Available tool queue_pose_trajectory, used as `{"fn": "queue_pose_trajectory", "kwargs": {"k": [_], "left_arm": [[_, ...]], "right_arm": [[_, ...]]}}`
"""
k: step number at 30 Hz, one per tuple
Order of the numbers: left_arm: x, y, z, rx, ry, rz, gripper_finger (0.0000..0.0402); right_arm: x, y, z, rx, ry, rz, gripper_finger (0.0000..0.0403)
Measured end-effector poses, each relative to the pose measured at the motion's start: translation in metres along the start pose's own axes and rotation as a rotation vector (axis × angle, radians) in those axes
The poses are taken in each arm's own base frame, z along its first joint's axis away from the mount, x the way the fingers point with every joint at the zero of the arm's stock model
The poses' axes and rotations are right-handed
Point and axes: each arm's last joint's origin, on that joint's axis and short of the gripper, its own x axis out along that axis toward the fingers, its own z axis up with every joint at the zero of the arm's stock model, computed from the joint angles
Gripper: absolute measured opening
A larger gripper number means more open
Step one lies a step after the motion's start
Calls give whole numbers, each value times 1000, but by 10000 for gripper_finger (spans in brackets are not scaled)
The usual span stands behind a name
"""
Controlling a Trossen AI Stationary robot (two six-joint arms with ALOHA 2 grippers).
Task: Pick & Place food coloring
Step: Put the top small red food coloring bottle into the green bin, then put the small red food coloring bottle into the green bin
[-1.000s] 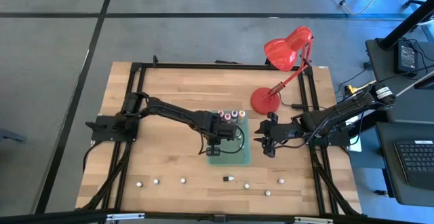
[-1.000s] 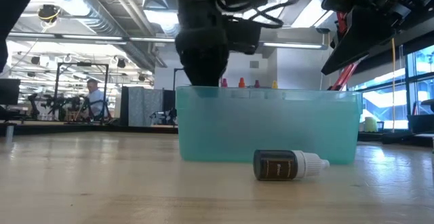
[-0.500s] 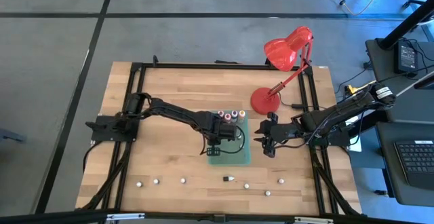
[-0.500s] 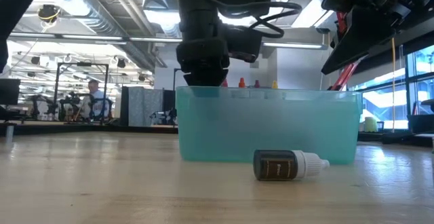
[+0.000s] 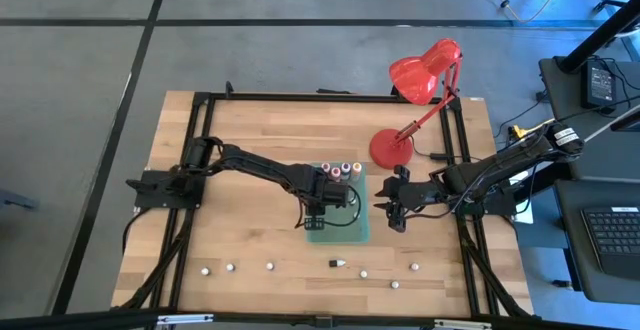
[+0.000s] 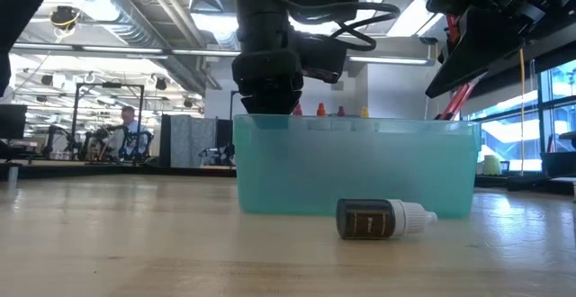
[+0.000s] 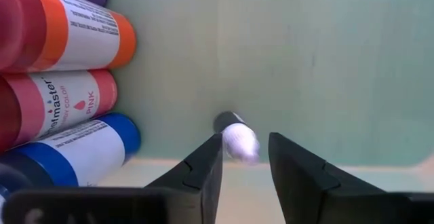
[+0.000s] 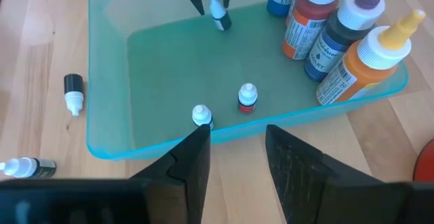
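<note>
1. Large food-coloring bottles [image 8: 339, 27]: upright cluster, coloured caps, in the teal tray's 1 o'clock corner.
2. Tiny bottles [image 8: 247, 98]: three inside the tray, pale tops, one tilted.
3. Dark tiny bottle [image 6: 382, 218]: lying on its side at 6 o'clock of the tray.

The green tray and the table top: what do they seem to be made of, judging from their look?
The tray looks like translucent plastic with a smooth, slightly frosted finish: in the low view the light passes through its wall, and its corners are rounded. The table seems to be wood, pale with a matte finish: it shows grain and joined strips like butcher block, though a laminate cannot be excluded.
</note>
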Motion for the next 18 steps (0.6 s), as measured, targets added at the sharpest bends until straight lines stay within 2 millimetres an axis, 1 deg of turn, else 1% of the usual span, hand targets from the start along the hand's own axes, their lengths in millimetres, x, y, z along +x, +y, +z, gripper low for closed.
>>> {"fn": "queue_pose_trajectory", "kwargs": {"k": [4, 7, 11, 15, 18], "left_arm": [[-1, 0, 0, -1, 1, -3, 131], [-7, 0, 0, -1, -3, -12, 137], [-29, 2, 4, -2, -42, -26, 138], [-47, 4, 3, 28, -74, -27, 135], [-69, 7, 0, 48, -126, -33, 135]], "right_arm": [[0, 0, 0, 2, -1, 0, 145], [-2, 1, 3, -1, 2, 5, 145], [-10, 6, 16, -2, -4, 54, 145], [-19, 10, 27, -42, 2, 107, 145], [-22, 11, 30, -49, 22, 121, 145]]}}
